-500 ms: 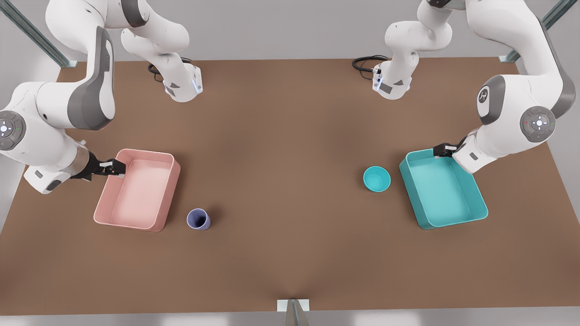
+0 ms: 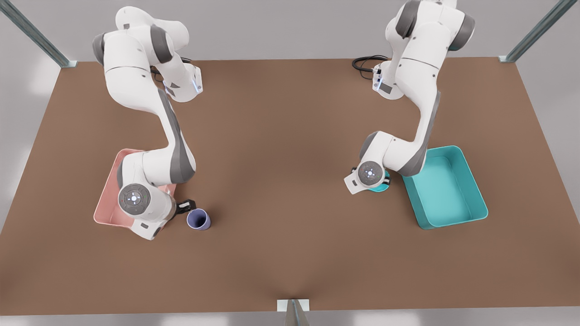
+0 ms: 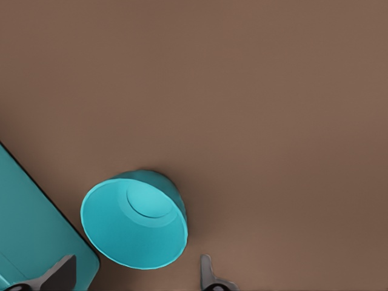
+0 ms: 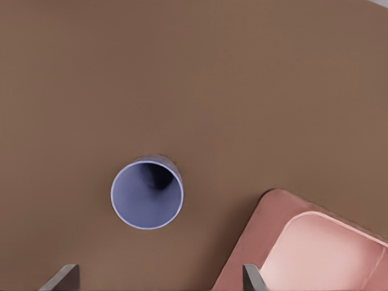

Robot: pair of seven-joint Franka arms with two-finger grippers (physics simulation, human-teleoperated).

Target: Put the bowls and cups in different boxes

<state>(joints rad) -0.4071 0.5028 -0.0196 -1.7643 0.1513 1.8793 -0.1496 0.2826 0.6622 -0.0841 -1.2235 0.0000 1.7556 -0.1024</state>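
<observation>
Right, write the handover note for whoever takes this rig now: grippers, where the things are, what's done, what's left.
Left gripper: open, over the teal bowl, holding nothing.
Right gripper: open, beside the lavender cup, holding nothing.
The bowl stands upright on the table just outside the teal box. The cup stands upright on the table next to the pink box; what shows of both boxes holds nothing.
Done: each arm brought to its item.
Left: grasp the bowl and the cup, and put them in different boxes.
</observation>
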